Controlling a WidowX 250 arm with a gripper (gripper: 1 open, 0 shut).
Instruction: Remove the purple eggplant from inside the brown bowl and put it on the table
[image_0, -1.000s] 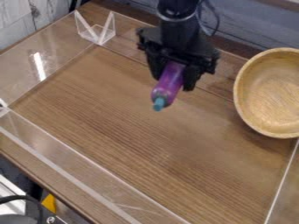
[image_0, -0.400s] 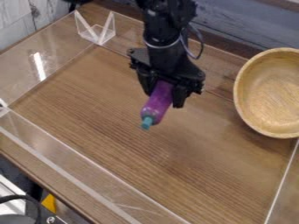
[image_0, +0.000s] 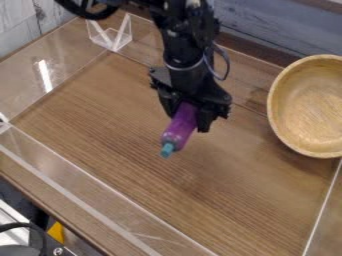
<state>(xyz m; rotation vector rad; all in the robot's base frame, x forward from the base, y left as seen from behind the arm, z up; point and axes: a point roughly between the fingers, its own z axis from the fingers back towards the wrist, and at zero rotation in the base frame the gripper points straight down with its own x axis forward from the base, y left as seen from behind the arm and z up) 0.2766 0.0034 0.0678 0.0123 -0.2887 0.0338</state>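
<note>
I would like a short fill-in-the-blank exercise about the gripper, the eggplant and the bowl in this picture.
The gripper is holding the purple ____.
The stem cap at its lower end is ____ in colour.
The bowl stands on the ____ side of the picture.
The surface of the table is ____ in colour.

Missing words: eggplant; teal; right; brown

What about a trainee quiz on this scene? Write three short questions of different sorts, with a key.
1. True or false: the purple eggplant is inside the brown bowl.
2. Which end of the eggplant points toward the camera: (a) the teal end, or (b) the purple end?
3. Fill in: the gripper is ____ on the eggplant.

Key: 1 false; 2 a; 3 shut
</note>
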